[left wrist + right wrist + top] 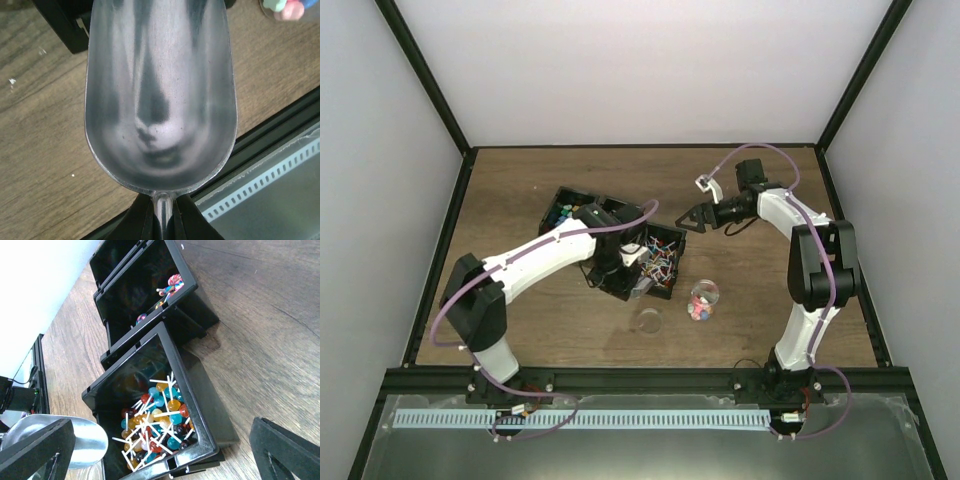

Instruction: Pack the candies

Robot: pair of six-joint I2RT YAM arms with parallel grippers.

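Left wrist view, nearest first: the left gripper is clamped tight on the thin handle of a silver metal scoop. The scoop's hollow faces the camera and is bare, with no sweets in it. That pinch at the handle root probably keeps the bowl steady for digging and carrying.

From above, a small clear jar stands right of centre on the brown wooden table, partly filled with pink and blue candies. A clear round lid lies just beside it, off so that the mouth is free.

Further up the frame, the scoop sits at the edge of a black square plastic bin heaped with white-stick lollipops. It looks placed to take a load.

In the right wrist view, the right gripper hangs near this bin with its fingers spread wide, gripping nothing. It is perhaps about to steady the bin.

Beyond stand a second black bin with a few wrapped sweets, then a third holding bright cubes.
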